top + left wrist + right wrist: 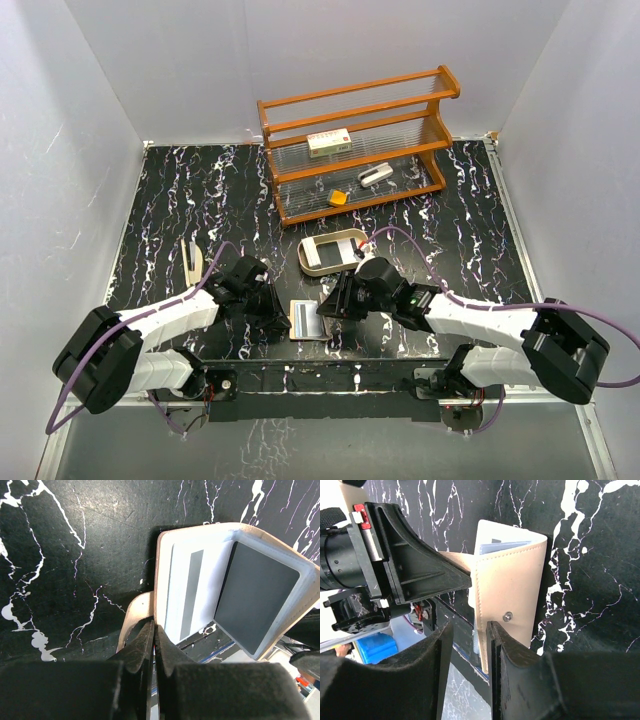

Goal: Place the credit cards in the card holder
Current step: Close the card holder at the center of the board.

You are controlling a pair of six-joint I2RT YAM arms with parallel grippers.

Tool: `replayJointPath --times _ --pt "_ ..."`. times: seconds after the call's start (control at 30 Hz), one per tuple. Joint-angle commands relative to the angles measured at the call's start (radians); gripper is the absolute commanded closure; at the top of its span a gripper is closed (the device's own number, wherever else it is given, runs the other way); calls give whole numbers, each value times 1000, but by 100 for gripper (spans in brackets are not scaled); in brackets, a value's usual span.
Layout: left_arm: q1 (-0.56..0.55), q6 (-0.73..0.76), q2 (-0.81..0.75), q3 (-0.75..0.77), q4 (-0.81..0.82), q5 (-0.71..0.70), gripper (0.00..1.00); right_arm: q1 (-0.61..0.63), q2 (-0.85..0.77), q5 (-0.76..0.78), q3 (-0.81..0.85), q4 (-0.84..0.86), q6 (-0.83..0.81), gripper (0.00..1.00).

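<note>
Left claw (153, 630): jaws pinched together on the tan flap (131, 611) of the card holder (180, 570), fingers meeting on it.

Right claw (470, 628): jaws at a narrow gap, dark surface showing between them. One finger (495, 645) rests against the holder's outer leather panel just below the snap stud (507, 616). The panel's edge lies in the gap; it does not look clamped.

Card holder: at the middle of the near edge of the table (200, 190), between the two claws, open. One half shows white lining with a grey stripe; the other half is raised and tilted. A grey panel (255, 592) with rounded corners sits in the raised half; card or pocket face, cannot tell.

Edges and room: oval tray (306, 255) lies just beyond the holder toward the table's centre, apart from it. Wooden rack (447, 84) stands along the far edge, right of middle. The left arm lies over the table to the left of the holder, with a small tan object on the table beyond it; the far-left corner is bare.
</note>
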Motion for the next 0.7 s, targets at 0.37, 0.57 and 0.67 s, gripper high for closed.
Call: replayJointPath --times 0.37,0.57,0.67 --pt "-4 -12 -31 12 11 39 100 5 24 15 21 4 -20 73" --pt "-4 -18 -43 19 8 41 97 5 26 38 20 -29 -32 73" --pt "-4 -18 -48 22 10 40 95 6 25 47 22 -45 -36 74"
